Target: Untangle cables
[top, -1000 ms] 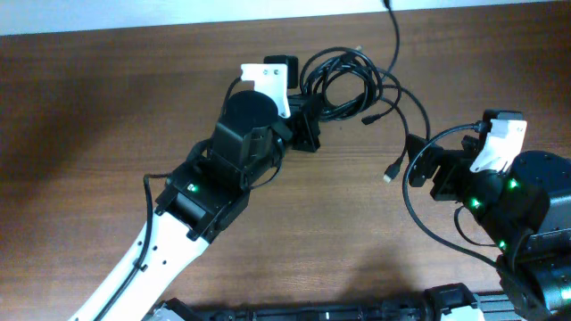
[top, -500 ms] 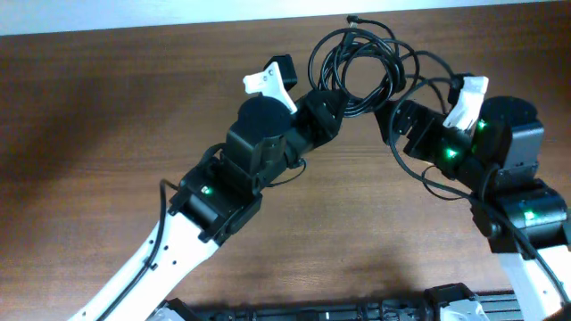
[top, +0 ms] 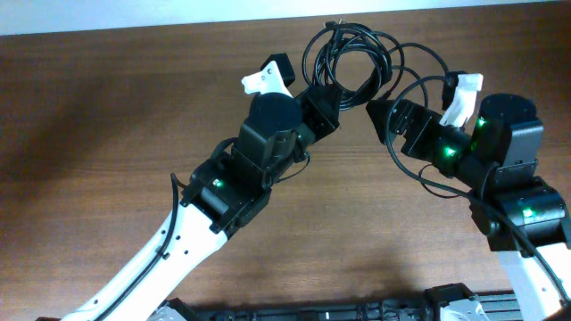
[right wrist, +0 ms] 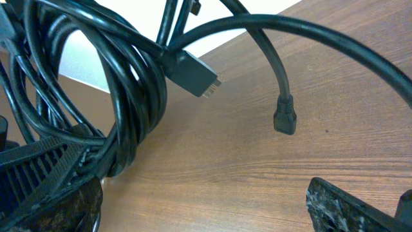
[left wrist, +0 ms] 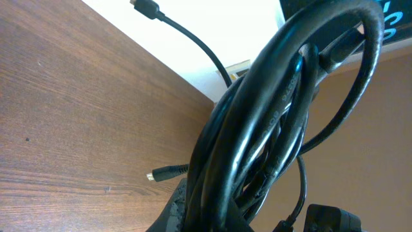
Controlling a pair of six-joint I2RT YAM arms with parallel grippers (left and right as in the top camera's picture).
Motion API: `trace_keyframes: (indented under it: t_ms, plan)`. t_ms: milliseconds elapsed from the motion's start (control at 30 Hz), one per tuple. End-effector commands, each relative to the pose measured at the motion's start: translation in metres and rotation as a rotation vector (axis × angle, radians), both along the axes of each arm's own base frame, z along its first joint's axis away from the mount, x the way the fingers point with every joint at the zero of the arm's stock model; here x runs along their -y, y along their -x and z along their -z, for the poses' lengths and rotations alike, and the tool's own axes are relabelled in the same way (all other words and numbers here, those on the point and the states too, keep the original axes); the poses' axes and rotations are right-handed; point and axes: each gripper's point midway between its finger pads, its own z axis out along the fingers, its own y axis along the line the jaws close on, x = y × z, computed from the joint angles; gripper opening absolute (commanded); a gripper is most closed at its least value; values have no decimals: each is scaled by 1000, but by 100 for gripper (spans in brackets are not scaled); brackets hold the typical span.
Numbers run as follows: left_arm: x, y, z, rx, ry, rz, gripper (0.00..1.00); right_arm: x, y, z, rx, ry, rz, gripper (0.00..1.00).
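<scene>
From overhead, the tips of the left gripper (top: pixel 323 105) lie under the coiled bundle of thin black cables (top: pixel 350 55), so the grip cannot be read. In the left wrist view this bundle covers the fingers, and its top is cut off. In the right wrist view it leaves by the left and top edges; below it, the fingers (right wrist: pixel 351 205) of the right gripper (right wrist: pixel 206 212) are cut by the lower edge.

Dark brown wood-grain table (top: pixel 89 134), white strip (top: pixel 134 13) along its far edge, beige surface (left wrist: pixel 386 129) behind.
</scene>
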Motion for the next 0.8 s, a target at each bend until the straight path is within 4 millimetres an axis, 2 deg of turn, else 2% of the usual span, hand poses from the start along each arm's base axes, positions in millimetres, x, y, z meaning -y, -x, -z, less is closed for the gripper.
trace_keyframes:
  t_ms: [0, 133, 267, 500, 633, 767]
  plan:
    - [10, 9, -12, 18, 31, 64, 0, 4, -2, -4, 15, 6, 24, 99]
    - [15, 12, -17, 26, 50, 98, 0, 14, -5, 3, 0, 42, 79, 99]
    - [18, 13, -23, 42, 69, 114, 0, 15, -2, 10, -23, 71, 72, 99]
    - [34, 30, -36, 52, 136, 248, 0, 32, -8, 26, -65, 143, 157, 99]
    - [30, 24, -33, 50, 123, 206, 0, 30, -8, 27, -72, 139, 144, 99]
    - [14, 9, -22, 83, 23, 101, 0, 25, 0, 18, -16, 167, 79, 99]
